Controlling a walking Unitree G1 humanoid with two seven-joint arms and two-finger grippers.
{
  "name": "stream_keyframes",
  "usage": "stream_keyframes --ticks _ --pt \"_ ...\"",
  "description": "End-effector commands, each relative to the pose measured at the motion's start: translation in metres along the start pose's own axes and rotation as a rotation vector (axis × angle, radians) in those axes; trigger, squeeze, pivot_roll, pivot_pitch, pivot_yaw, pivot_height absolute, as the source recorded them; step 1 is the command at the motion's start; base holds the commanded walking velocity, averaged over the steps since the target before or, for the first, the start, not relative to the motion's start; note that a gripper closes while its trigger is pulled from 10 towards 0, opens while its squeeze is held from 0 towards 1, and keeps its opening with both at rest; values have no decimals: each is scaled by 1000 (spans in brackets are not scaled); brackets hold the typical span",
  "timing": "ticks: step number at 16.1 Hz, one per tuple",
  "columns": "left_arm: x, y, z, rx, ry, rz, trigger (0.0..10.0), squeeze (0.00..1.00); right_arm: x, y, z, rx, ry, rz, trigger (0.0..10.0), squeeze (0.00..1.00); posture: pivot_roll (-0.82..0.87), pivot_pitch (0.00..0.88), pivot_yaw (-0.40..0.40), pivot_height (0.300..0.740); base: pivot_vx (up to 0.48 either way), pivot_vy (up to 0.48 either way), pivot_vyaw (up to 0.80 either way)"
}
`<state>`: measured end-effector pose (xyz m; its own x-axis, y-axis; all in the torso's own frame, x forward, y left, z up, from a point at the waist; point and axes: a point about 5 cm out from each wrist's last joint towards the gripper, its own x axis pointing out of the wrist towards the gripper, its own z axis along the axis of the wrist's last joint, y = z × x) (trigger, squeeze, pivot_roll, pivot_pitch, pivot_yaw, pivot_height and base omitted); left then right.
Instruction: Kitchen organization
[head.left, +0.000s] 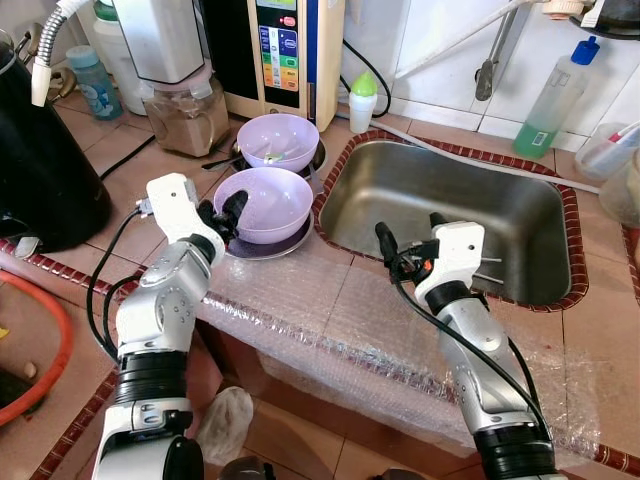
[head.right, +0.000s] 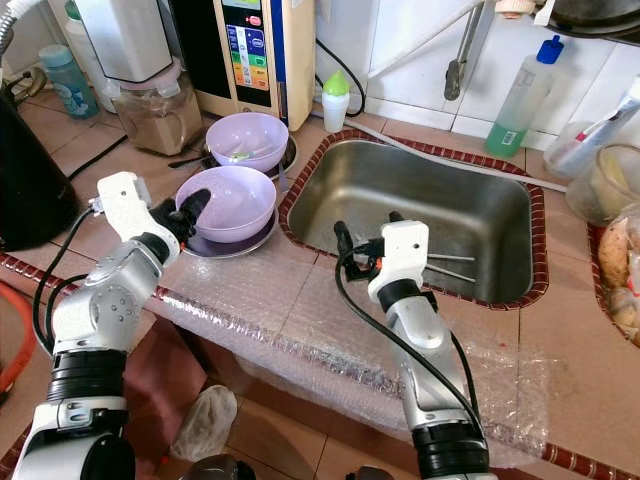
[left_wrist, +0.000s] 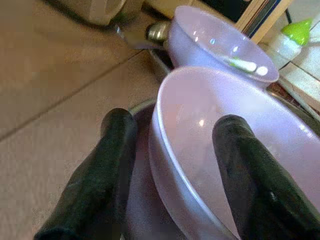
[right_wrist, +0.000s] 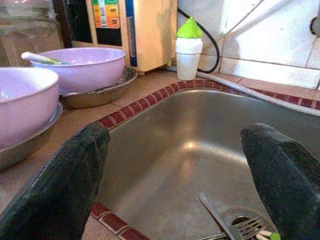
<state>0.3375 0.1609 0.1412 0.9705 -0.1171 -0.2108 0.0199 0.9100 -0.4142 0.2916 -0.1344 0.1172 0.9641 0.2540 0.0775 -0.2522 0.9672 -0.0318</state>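
Near purple bowl (head.left: 264, 203) on metal plate (head.left: 270, 247) just beside sink (head.left: 450, 215), left gripper (left_wrist: 167, 165) fingers straddling its rim w/ a gap each side, right gripper (right_wrist: 175, 185) fingers spread wide over sink's near edge, forks (right_wrist: 235, 227) inside sink, 2nd bowl (head.left: 278, 140) behind the near one on tabletop (head.left: 330, 290).

Green soap bottle (head.left: 556, 96) against the wall tiles, orange hose (head.left: 40, 352) by the black appliance (head.left: 40, 170).

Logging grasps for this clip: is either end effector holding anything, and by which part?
The left end effector straddles the near purple bowl's rim, one finger inside, one outside. The right end effector is open over the sink, holding nothing.
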Motion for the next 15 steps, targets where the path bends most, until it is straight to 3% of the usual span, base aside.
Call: stream_keyframes --ticks 1,2,5,8,10,15 --pt "-1 0 3 6 11 1 0 0 0 5 5 -34 -23 22 10000 0 -34 1 22 740 0 0 0" --pt "-4 3 1 13 25 2 0 0 0 6 4 -45 -21 16 10000 0 -33 1 21 740 0 0 0" --pt "-7 7 -3 10 50 3 0 0 -3 9 2 69 -4 59 10000 0 -26 1 16 740 0 0 0" --pt "-8 8 -1 14 50 9 0 0 1 8 1 -30 8 24 10000 0 -23 0 9 740 0 0 0" --pt "-8 9 1 17 44 15 0 0 4 11 1 43 15 68 10000 0 -21 0 6 740 0 0 0" --pt "-10 9 2 38 -9 14 0 0 5 4 1 22 36 6 10000 0 -22 0 1 740 0 0 0"
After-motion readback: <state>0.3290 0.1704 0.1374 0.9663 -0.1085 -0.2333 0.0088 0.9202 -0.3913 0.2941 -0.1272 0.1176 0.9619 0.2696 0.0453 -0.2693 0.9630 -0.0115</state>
